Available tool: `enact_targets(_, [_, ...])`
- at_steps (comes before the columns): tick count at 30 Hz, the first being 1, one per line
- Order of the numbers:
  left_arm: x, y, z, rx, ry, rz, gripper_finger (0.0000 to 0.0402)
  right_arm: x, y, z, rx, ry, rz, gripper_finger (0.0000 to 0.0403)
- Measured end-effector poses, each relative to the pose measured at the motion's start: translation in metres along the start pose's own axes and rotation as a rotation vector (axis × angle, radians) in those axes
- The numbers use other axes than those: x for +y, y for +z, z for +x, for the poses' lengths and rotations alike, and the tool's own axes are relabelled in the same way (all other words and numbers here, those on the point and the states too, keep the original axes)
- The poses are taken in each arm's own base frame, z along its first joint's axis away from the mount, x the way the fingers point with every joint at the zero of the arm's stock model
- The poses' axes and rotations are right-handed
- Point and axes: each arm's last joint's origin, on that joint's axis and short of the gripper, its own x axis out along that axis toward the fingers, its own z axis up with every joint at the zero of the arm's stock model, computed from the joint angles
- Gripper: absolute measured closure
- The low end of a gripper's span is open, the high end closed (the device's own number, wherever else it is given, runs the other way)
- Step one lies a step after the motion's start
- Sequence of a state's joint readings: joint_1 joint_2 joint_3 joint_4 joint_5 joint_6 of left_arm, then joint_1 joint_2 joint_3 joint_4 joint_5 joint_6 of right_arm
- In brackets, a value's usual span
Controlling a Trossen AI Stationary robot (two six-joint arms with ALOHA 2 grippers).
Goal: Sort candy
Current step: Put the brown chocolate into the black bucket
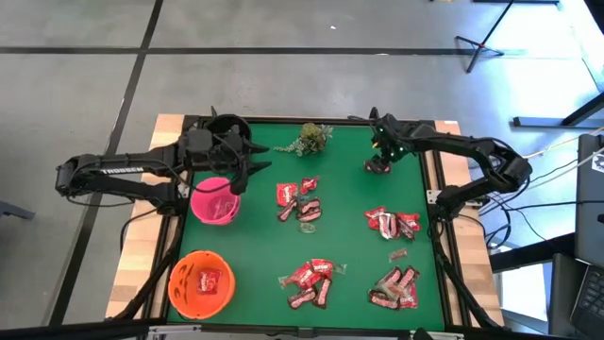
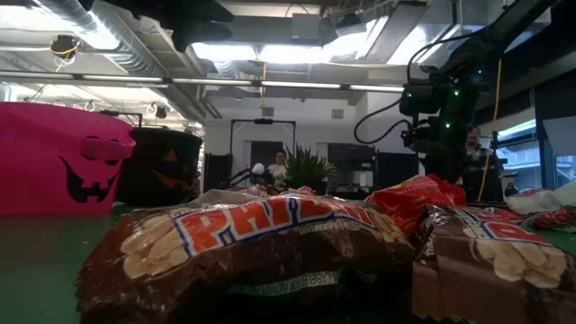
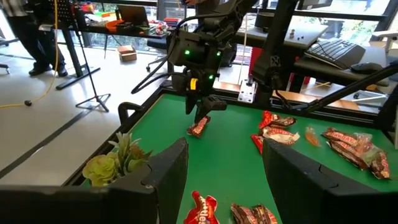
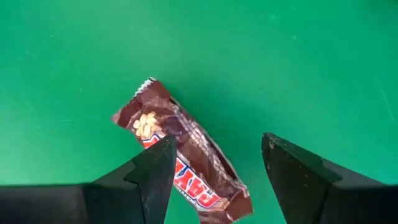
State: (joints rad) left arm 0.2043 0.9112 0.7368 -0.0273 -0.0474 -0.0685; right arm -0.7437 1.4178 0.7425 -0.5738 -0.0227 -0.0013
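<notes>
One brown bar beneath open right claw

Ceiling lights: overexposed, glare seen in low view.
Candy bar: blurred, too near the lens.
Green mat: evenly lit; soft shadows cast.
Floor: washed out at corner.

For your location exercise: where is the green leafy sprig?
In the high view, the sprig lies at the mat's far edge, between both arms' tools.

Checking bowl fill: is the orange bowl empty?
No. The high view shows a red candy lying inside the orange bowl.
</notes>
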Motion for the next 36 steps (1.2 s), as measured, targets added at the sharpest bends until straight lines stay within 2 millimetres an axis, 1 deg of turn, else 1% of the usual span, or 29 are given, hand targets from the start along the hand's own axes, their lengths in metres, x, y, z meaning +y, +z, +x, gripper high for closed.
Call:
enact_targets(3, [0.000,-0.001,0.002,0.008,0.018,0.014,0.0207,0.010,0.004,0.000,-0.041,-0.010,-0.043,0.0169])
enact_targets(6, [0.001,-0.007,0.002,0.065,0.041,0.040,0.0207,0.025,0.011,-0.003,-0.132,-0.038,-0.122,0.0169])
enact_targets(9, [0.003,-0.013,-0.003,0.126,0.115,0.092,0.0207,0.040,0.013,-0.017,-0.230,-0.080,-0.202,0.0169])
enact_targets(11, [0.006,-0.009,-0.007,0.097,0.197,0.095,0.0207,0.048,0.012,-0.027,-0.283,-0.095,-0.235,0.0169])
enact_targets(13, [0.007,-0.007,-0.008,0.080,0.248,0.098,0.0207,0.051,0.011,-0.039,-0.343,-0.096,-0.254,0.0169])
enact_targets(15, [0.008,-0.005,-0.008,0.060,0.263,0.114,0.0207,0.051,0.011,-0.050,-0.401,-0.088,-0.251,0.0169])
enact_targets(20, [0.007,0.002,-0.006,-0.005,0.256,0.128,0.0207,0.049,0.005,-0.073,-0.478,-0.061,-0.222,0.0169])
enact_targets(23, [0.006,0.002,-0.006,-0.014,0.221,0.121,0.0207,0.048,-0.001,-0.082,-0.501,-0.024,-0.155,0.0169])
enact_targets(26, [0.004,0.002,-0.005,-0.017,0.172,0.086,0.0207,0.057,-0.009,-0.082,-0.534,0.061,-0.106,0.0169])
enact_targets(30, [0.001,0.001,-0.005,-0.010,0.083,0.047,0.0207,0.075,-0.027,-0.071,-0.567,0.121,-0.119,0.0169])
enact_targets(36, [-0.012,-0.002,-0.006,0.017,0.010,0.035,0.0207,0.092,-0.050,-0.062,-0.521,0.072,-0.102,0.0169])
